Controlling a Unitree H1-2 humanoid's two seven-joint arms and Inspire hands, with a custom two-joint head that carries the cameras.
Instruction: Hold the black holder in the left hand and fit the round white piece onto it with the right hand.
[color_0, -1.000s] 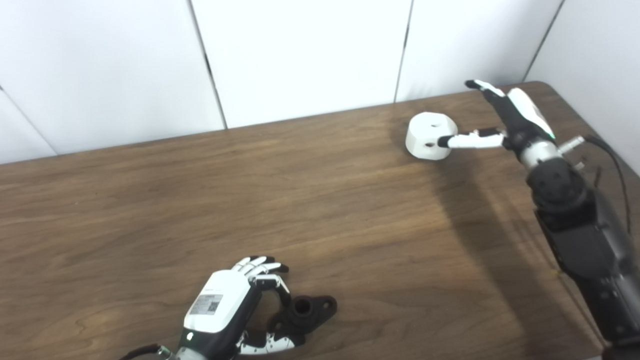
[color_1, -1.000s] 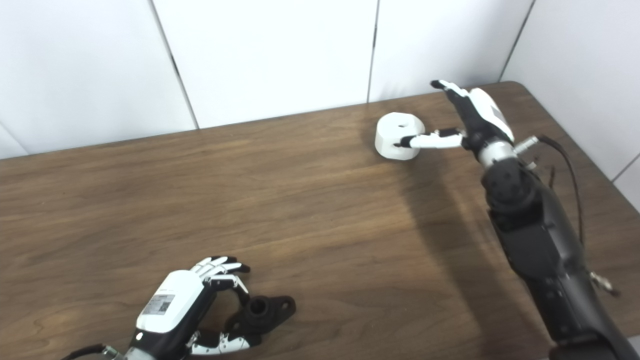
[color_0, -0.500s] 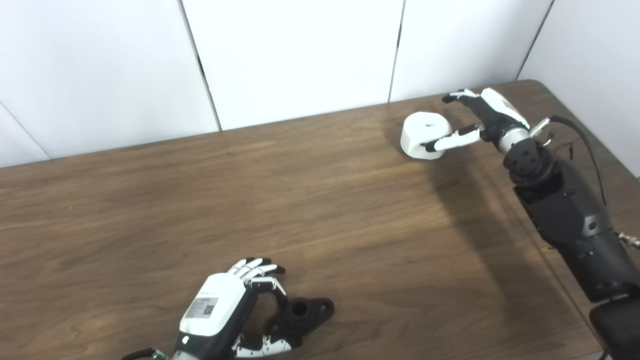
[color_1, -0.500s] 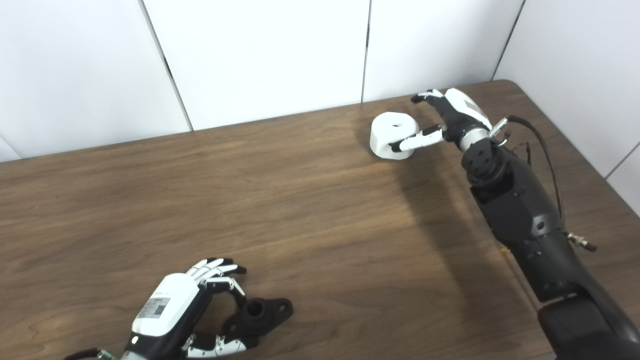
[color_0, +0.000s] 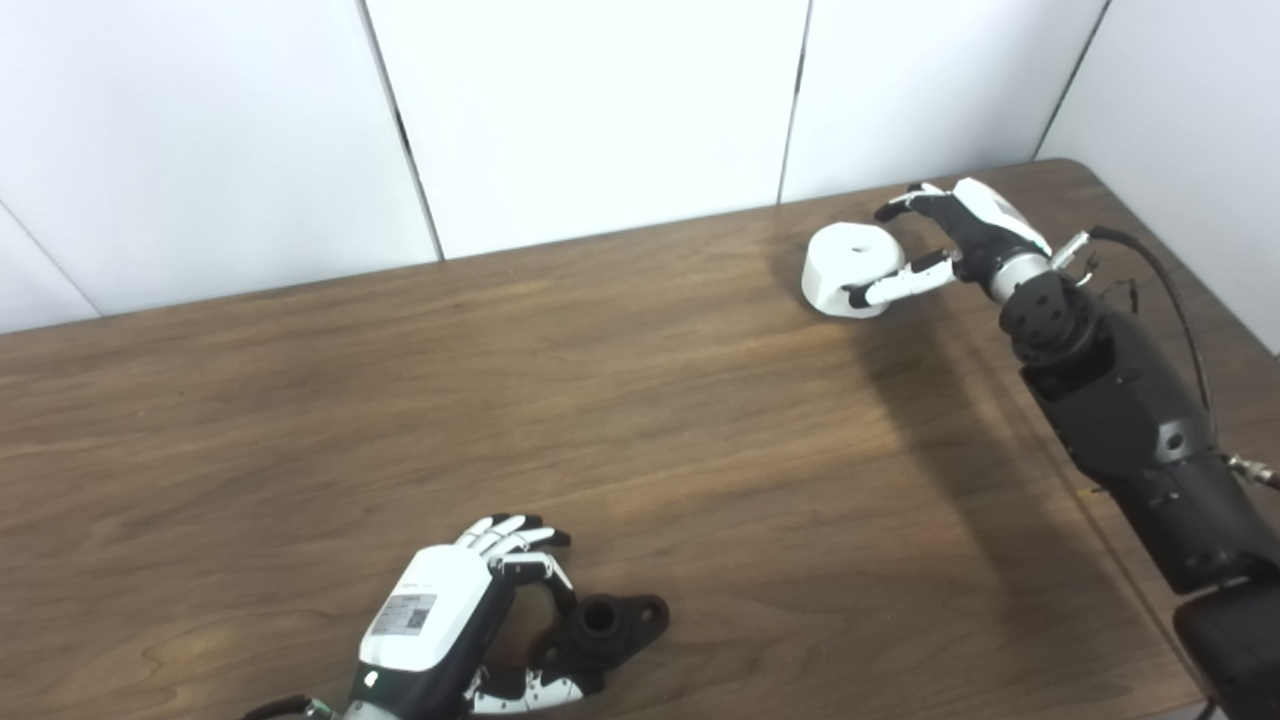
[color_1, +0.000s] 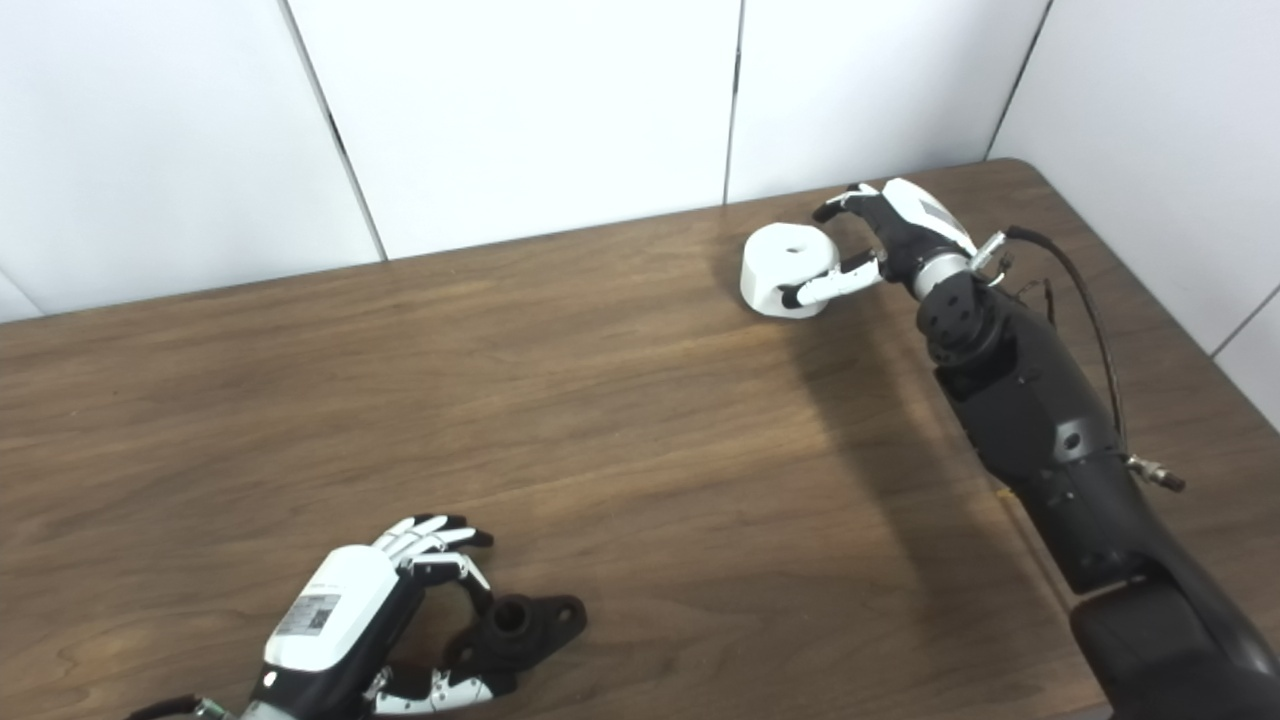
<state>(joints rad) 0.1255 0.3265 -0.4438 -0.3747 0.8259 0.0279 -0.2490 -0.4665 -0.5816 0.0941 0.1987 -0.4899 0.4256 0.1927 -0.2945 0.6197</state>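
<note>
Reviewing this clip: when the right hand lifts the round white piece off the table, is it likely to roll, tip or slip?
The round white piece sits flat on the table, wider than tall, so tipping or rolling seems unlikely. Its smooth, curved wall could slip between the right hand's fingers if pinched lightly. It looks like rigid plastic, probably light.

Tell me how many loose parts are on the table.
2: a round white piece far right by the right hand, and a black holder near the front edge at the left hand.
</note>
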